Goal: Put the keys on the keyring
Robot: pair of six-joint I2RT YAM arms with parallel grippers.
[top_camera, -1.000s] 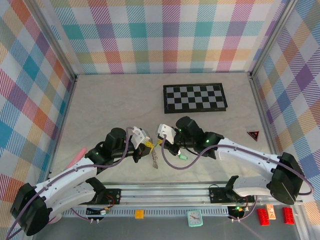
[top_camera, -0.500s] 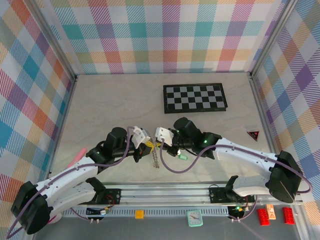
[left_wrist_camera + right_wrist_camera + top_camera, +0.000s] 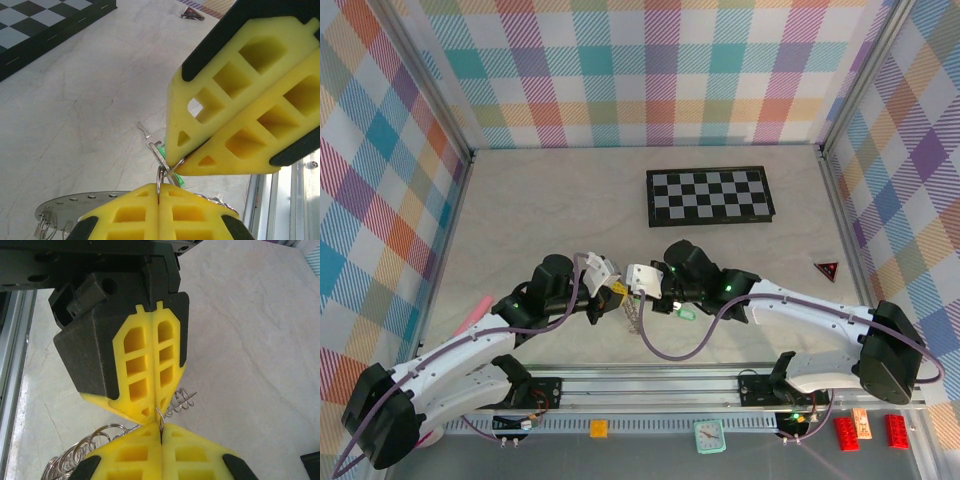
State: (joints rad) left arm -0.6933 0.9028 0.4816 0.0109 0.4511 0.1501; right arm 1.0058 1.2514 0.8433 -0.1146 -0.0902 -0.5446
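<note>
Left wrist: left gripper is pinched shut on a thin wire loop of the keyring. The ring's flat disc hangs under the fingers, off the table. Right gripper sits tip to tip with it, pads closed too, seemingly on the same loop. My read: one arm steadies the ring while the other pries or feeds the loop so a key can slide on. A silver blade with a green bit pokes out beside the right tips; can't tell if it is gripped or lying behind.

Top external: one green key lies on the table just right of the grippers, not on the ring.

Versus half a second back: right gripper has turned a little, still tip to tip with the left one. Ring hangs the same, and the table key hasn't moved.
</note>
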